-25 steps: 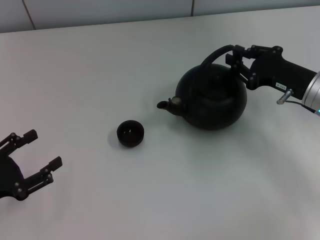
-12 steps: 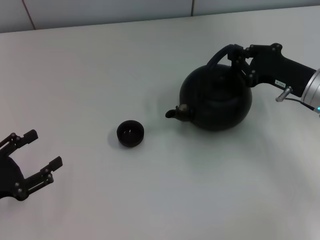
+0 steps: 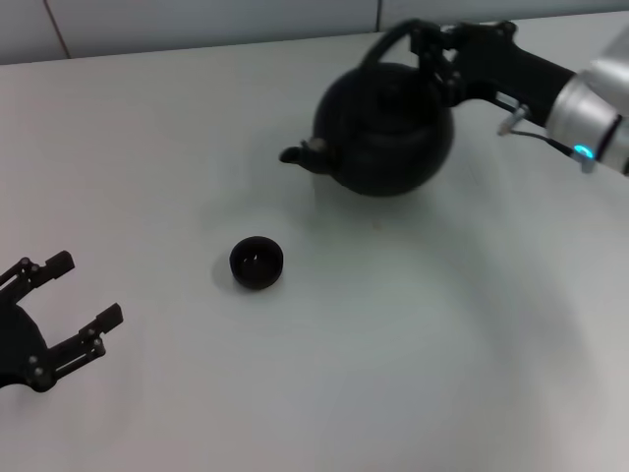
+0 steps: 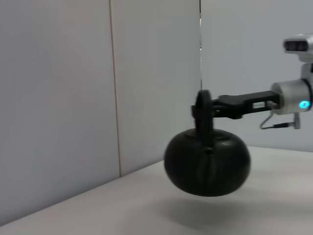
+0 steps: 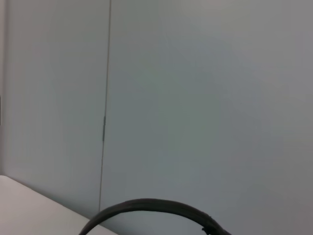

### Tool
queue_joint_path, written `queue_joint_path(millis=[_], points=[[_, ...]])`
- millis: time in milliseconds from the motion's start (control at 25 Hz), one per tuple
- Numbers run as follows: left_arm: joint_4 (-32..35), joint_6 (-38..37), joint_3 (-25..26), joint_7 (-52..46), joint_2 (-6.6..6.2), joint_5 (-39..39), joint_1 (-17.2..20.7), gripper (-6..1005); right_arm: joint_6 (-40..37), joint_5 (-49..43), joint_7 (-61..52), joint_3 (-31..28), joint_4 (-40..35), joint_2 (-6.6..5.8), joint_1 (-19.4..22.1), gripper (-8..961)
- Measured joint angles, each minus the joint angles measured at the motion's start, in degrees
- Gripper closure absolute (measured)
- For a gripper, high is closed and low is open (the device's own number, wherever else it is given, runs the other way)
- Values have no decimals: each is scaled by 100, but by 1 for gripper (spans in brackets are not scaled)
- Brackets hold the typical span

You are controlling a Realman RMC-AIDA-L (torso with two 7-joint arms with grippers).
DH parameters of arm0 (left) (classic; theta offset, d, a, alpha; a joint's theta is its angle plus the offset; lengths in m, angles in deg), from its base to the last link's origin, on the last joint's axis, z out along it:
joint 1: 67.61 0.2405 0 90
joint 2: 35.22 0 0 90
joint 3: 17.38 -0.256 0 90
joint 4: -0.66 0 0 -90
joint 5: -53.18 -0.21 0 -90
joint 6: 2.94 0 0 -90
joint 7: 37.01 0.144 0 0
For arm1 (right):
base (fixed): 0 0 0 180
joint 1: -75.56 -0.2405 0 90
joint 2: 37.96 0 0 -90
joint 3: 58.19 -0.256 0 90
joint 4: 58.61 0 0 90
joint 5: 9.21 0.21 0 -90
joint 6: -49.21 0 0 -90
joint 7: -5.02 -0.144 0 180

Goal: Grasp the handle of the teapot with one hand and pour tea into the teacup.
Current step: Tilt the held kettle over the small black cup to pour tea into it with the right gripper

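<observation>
Black teapot (image 3: 385,133) hangs airborne, right gripper (image 3: 432,51) pinching its handle (image 3: 385,41); next, carry spout over teacup (image 3: 257,263). Left gripper (image 3: 74,300) idles, spread.

Matte-black teapot (image 3: 385,133) with black handle (image 3: 393,37), dark brown-black teacup (image 3: 257,263), plain white table (image 3: 393,334).

- A big white table (image 3: 295,393) filled the room's front
- A plain pale wall (image 4: 58,98) with thin seams stood behind it

Even, soft light — faint shadows, mild blur
</observation>
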Motion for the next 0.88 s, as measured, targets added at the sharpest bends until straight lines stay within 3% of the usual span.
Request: queue_joint_path(millis=[200,880], points=[[0,-2,0,21,4,45,0,193,254,-4,25,9,167,2,-266,867],[-7,-10,0,25,25,149,-9,193,131,13,207,341,365,25,-483,868]])
